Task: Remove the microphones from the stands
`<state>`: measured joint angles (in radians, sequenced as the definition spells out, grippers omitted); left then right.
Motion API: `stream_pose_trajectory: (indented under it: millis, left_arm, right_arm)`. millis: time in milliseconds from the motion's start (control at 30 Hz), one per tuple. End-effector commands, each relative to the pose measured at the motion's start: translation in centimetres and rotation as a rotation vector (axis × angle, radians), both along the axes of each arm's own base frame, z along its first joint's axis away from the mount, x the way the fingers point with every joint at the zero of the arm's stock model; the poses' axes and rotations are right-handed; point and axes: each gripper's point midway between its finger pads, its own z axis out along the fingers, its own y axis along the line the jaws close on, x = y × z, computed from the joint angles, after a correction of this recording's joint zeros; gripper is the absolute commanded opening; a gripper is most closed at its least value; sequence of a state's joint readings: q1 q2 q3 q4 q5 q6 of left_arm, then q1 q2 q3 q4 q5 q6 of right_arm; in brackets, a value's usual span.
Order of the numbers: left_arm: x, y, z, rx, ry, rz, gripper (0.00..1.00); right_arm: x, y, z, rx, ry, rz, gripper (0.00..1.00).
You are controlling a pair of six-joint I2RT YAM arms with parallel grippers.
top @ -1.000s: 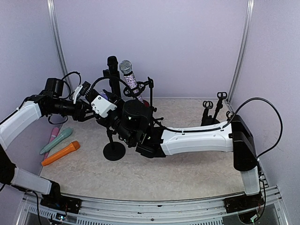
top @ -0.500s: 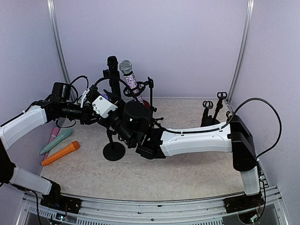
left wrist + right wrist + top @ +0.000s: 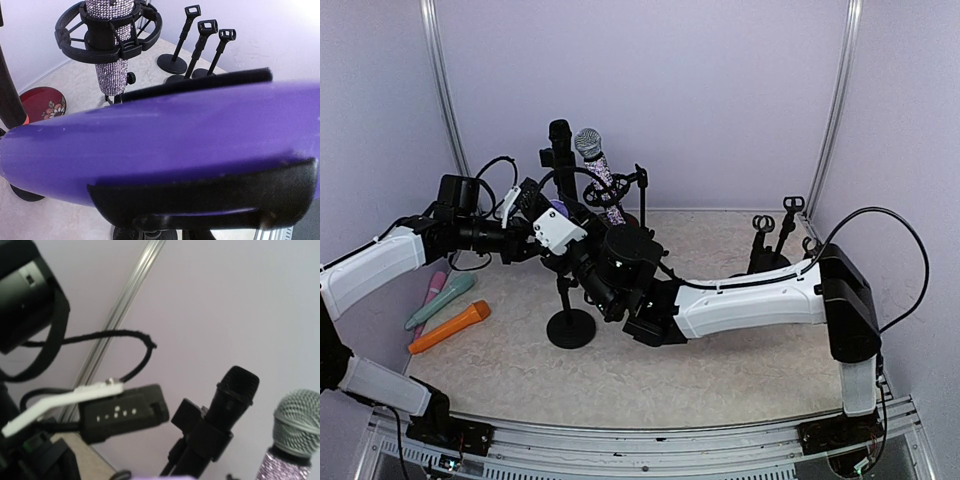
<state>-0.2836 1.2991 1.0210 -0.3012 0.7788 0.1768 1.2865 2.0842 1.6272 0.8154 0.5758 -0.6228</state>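
A purple microphone (image 3: 558,208) sits at the top of a black stand (image 3: 571,328) in the middle of the table. My left gripper (image 3: 548,216) reaches in from the left and is shut on the stand's pole below it. In the left wrist view the purple microphone (image 3: 160,135) fills the frame, with black fingers (image 3: 210,200) pressed against it above and below. My right gripper (image 3: 578,262) comes from the right and grips the microphone, its fingers mostly hidden. The right wrist view shows only a purple sliver (image 3: 155,477) at its bottom edge.
A sparkly microphone (image 3: 603,180) in a ring mount and a black microphone (image 3: 560,150) on a stand rise just behind. Pink, teal (image 3: 440,300) and orange (image 3: 450,326) microphones lie at the left. Empty stands (image 3: 770,235) are at the back right, and a red dish (image 3: 42,102) lies near the ring mount.
My left gripper moved right and closed on the stand's pole. The right arm and the stand's base shifted slightly to the right and nearer.
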Motion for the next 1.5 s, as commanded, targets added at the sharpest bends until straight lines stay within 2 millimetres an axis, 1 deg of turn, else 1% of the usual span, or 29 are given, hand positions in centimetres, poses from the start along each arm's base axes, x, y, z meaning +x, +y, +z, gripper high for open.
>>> stream_pose_trajectory:
  millis: [0, 200, 367, 500, 667, 933, 1067, 1167, 1267, 1300, 1400, 1467]
  left_arm:
    - [3.6, 2.0, -1.5, 0.088, -0.062, 0.164, 0.0]
    - [4.4, 2.1, -2.2, 0.112, -0.071, 0.188, 0.0]
    - [4.9, 2.0, -2.6, 0.127, -0.094, 0.202, 0.0]
    - [5.1, 1.6, -2.7, 0.142, -0.115, 0.202, 0.0]
    - [5.5, 1.1, -3.2, 0.165, -0.116, 0.2, 0.0]
    - [5.8, 1.5, -3.9, 0.204, -0.116, 0.223, 0.0]
    - [5.4, 1.2, -3.8, 0.2, -0.116, 0.194, 0.0]
    - [4.1, 0.1, -3.5, 0.18, -0.095, 0.106, 0.01]
    - [1.7, -1.5, -2.3, 0.143, -0.08, -0.027, 0.17]
    - [0.8, -2.0, -1.9, 0.13, -0.076, -0.068, 0.24]
    - [-1.3, -2.8, -1.1, 0.119, -0.07, -0.154, 0.54]
    - [-2.5, -2.8, -0.6, 0.127, -0.063, -0.196, 0.74]
  right_arm:
    - [-4.4, -2.5, 6.5, 0.157, -0.071, 0.065, 0.0]
    - [-7.1, -4.7, 8.7, 0.176, -0.114, 0.06, 0.0]
    - [-9.4, -6.5, 10.4, 0.193, -0.117, 0.066, 0.0]
    - [-10.8, -7.7, 11.2, 0.203, -0.112, 0.058, 0.0]
    - [-11.8, -9.3, 11.5, 0.222, -0.1, 0.036, 0.0]
    - [-12.7, -11.4, 11.6, 0.263, -0.062, 0.034, 0.0]
    - [-13.3, -11.8, 12.0, 0.269, -0.051, 0.045, 0.0]
    - [-13.5, -12.0, 12.0, 0.263, -0.043, 0.036, 0.0]
    - [-13.2, -12.3, 11.8, 0.256, -0.031, 0.019, 0.0]
    - [-13.2, -12.4, 11.6, 0.253, -0.027, 0.013, 0.0]
    - [-12.6, -12.7, 11.0, 0.241, -0.009, -0.02, 0.0]
    - [-12.3, -12.6, 10.6, 0.231, 0.007, -0.031, 0.0]
